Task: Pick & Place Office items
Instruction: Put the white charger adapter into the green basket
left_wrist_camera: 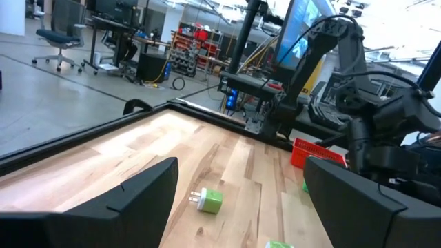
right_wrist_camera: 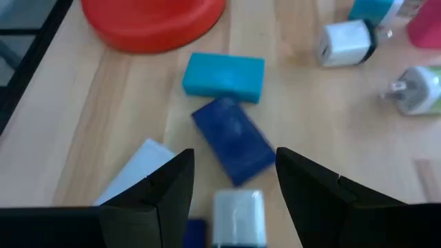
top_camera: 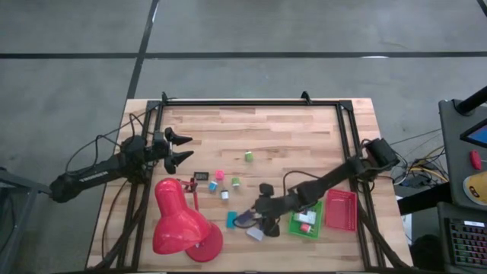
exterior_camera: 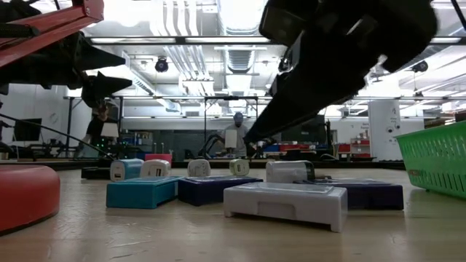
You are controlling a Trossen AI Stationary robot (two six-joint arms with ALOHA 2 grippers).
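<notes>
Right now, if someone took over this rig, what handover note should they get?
Right gripper: open, hovering low over the dark blue block, beside the teal block and the lamp base. It holds nothing.
Left gripper: open, waiting at the table's left side.
Done: a few pieces already lie in the green tray; the red tray looks empty.
Left: the white block, white charger, green plug and other small pieces are still loose on the table.
</notes>
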